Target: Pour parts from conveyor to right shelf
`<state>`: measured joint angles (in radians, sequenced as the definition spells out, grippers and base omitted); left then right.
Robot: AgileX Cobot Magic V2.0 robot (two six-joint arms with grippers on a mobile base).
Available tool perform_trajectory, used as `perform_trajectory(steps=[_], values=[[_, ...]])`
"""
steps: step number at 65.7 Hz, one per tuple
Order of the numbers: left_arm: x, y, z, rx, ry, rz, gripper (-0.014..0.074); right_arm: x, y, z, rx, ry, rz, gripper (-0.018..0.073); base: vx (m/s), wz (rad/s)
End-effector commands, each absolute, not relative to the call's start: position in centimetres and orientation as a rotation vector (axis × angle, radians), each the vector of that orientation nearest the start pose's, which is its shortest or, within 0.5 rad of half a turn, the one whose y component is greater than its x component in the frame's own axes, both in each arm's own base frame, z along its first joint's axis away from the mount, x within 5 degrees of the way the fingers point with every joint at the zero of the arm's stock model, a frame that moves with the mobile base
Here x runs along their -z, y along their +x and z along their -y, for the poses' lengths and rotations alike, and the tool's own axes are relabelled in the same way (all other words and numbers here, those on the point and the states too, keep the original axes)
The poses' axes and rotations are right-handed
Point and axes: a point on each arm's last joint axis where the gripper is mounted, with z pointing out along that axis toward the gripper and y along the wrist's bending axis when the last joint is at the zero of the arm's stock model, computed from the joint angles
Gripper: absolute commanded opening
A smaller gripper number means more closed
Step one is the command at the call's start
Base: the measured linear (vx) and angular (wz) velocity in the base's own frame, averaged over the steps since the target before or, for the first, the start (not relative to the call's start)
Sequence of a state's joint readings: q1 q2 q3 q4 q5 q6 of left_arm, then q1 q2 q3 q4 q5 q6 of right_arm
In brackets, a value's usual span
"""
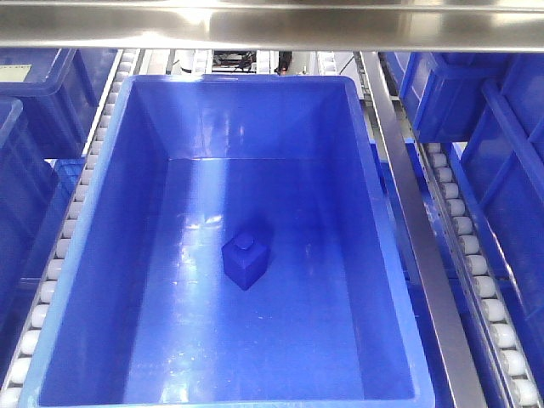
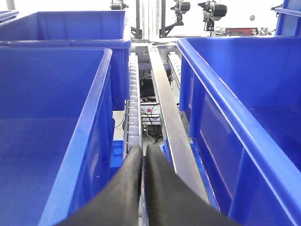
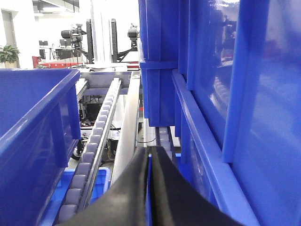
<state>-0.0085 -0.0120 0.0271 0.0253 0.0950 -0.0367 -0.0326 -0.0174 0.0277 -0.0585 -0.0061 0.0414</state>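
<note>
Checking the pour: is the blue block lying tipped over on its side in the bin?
No: the blue block stands upright on the bin floor, its round stud facing up.

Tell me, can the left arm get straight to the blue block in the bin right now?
Probably not directly. The left end effector is shut and sits low in the gap between two bins, so the bin wall stands between it and the blue block; it would need lifting over the rim.

Right gripper [image 3: 149,188] apparently closed, between blue bins [image 3: 33,122]; roller track [image 3: 96,141] beside.
</note>
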Motion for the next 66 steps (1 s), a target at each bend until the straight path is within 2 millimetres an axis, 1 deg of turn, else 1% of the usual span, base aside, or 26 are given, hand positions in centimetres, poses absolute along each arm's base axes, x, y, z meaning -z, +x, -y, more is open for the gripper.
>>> perform_trajectory(steps=[1,66], values=[[-20.98,5.47,0.07,0.031,-0.009,-1.491,-0.0006,-21.0,5.5,0.15,0.049,0.003,-1.408,-0.0009,0.0,0.0],[-20.98,5.47,0.07,0.031,-0.009,-1.491,-0.0006,-20.98,5.51,0.16,0.047,0.006,-1.411,-0.0009,0.0,0.0]])
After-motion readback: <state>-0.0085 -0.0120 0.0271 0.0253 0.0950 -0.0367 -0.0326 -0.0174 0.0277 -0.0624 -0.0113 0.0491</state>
